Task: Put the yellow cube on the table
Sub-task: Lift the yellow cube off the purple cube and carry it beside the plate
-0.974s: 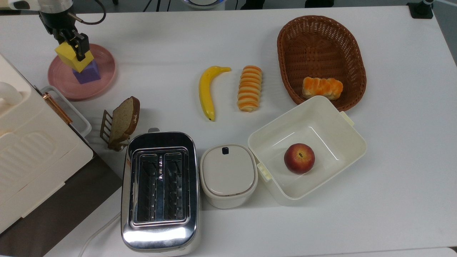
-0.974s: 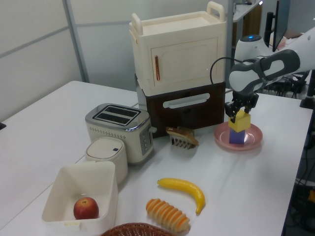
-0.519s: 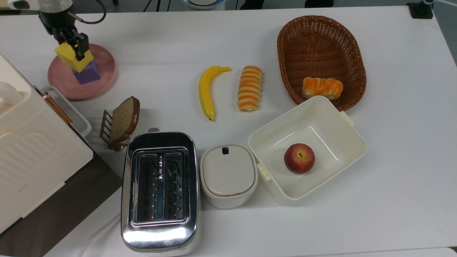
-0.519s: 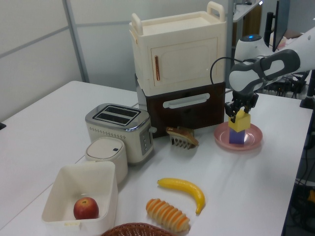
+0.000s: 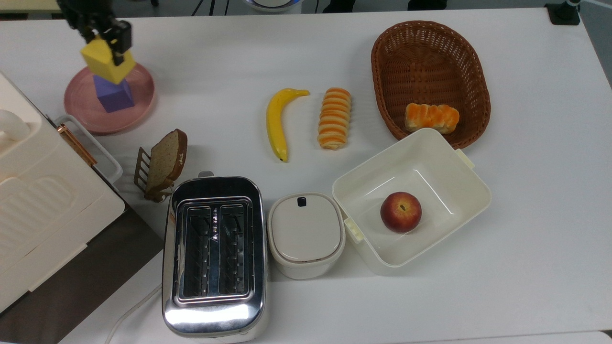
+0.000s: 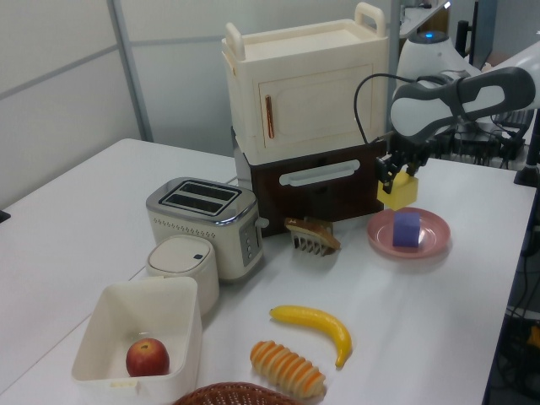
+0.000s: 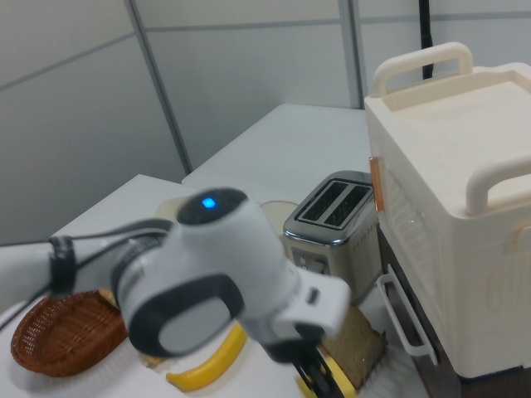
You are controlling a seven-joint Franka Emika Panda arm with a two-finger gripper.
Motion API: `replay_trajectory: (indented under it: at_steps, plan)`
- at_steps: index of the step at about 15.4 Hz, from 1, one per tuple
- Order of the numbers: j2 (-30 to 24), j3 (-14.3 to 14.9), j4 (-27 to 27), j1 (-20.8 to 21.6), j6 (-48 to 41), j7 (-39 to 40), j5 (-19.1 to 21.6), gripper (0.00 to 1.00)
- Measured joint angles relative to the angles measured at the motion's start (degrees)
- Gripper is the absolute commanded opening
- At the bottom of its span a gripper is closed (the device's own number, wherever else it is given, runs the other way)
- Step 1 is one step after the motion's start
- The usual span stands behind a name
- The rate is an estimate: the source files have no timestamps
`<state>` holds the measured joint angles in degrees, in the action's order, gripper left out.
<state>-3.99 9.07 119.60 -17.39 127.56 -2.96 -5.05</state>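
The end effector [image 5: 106, 42] grips the yellow cube [image 5: 101, 60], held in the air above the purple cube [image 5: 113, 93] on the plate [image 5: 138, 103]. The carry step is in hand; next, it should swing sideways past the plate's rim and lower to bare desk [image 5: 201, 71].

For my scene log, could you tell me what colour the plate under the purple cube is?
The plate is pink, clearest in the top view.

Gripper [image 5: 107, 40] lifted yellow cube [image 5: 106, 59] off purple cube [image 5: 113, 93].
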Motion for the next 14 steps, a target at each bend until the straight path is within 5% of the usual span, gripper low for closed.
replay_trajectory:
  at_steps: [7,14]
  plan:
    - [2.2,-0.3,0.2,14.6,-0.8,-0.1,0.0,0.21]
    - [7.9,-0.5,-2.5,18.3,2.9,0.0,0.0,0.24]
